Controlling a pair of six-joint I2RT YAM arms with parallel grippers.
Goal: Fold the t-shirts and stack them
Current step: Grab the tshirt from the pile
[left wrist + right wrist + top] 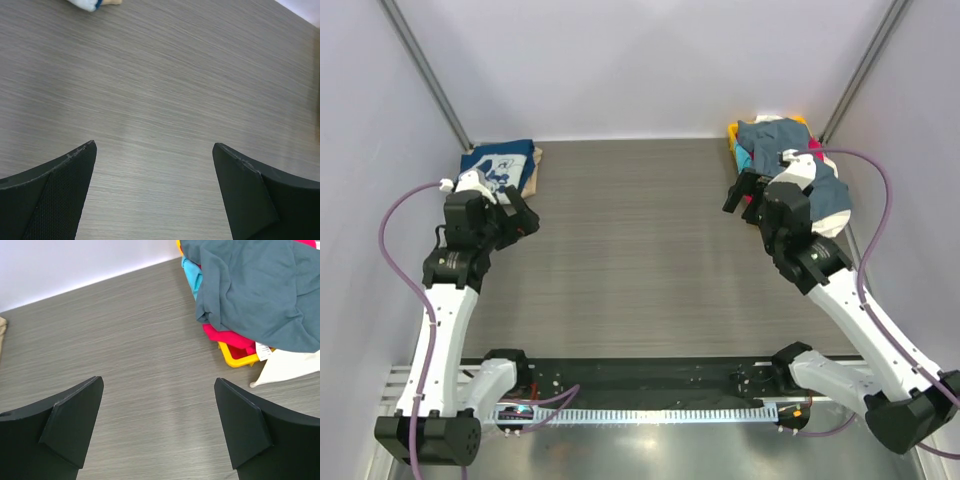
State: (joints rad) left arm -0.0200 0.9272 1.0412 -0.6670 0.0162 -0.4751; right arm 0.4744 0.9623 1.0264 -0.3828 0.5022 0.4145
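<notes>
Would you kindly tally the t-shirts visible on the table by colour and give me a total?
navy cloth t-shirt with white print: 1
tan cloth t-shirt: 1
slate blue-grey cloth t-shirt: 1
red cloth t-shirt: 1
turquoise cloth t-shirt: 1
cream cloth t-shirt: 1
Total: 6

**Surface finishes near the two grippers**

Beneath both grippers, the table (165,90) shows a matt grey wood-grain finish with fine straight streaks. The left gripper (154,147) has matt black fingers (55,200), one inner face finely dotted and the edges scuffed pale. Those of the right gripper (159,384) look smooth. Ahead and to the right of the right gripper, the slate blue-grey t-shirt (260,290) is soft, matt, creased cloth. It lies over the red t-shirt (227,336), also matt cloth, and the glossy yellow plastic basket (237,356).
</notes>
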